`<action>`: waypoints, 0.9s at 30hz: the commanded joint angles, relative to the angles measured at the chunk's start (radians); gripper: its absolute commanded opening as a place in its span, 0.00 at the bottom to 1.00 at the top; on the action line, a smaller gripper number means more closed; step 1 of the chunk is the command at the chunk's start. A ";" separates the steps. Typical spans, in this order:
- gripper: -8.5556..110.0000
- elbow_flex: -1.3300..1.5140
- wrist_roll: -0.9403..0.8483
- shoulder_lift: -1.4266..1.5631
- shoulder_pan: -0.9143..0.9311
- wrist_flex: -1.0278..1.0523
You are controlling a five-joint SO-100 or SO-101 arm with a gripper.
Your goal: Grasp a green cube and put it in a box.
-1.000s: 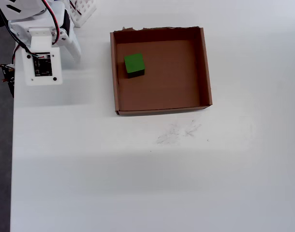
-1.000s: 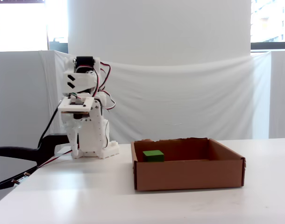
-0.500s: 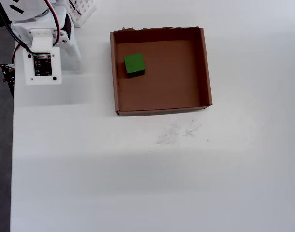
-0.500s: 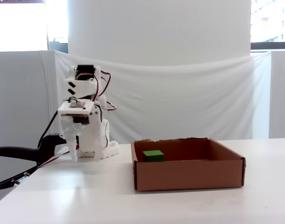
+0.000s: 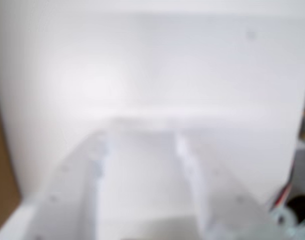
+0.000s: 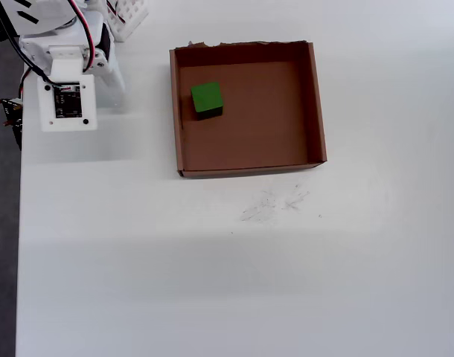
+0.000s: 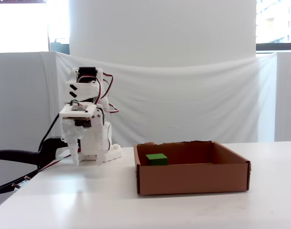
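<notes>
Overhead view: green cube inside box, well apart from jaws.

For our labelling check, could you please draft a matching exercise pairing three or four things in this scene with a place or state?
Things:
1. green cube
2. box
3. gripper
4. pencil-like scuffs

Places or states:
A. on bare table just below the box in the overhead view
B. inside the box, near its left wall in the overhead view
C. pointing down at the table, well left of the box
D. brown cardboard, ragged far edge

Pairs: 1-B, 2-D, 3-C, 4-A
</notes>
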 commanded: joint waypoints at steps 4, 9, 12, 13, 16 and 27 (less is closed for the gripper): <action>0.23 -0.006 0.018 0.006 -0.012 0.008; 0.23 -0.006 0.071 0.006 -0.026 0.012; 0.23 -0.006 0.072 0.006 -0.026 0.012; 0.23 -0.006 0.074 0.006 -0.026 0.012; 0.23 -0.006 0.080 0.006 -0.026 0.012; 0.23 -0.006 0.104 0.006 -0.025 0.015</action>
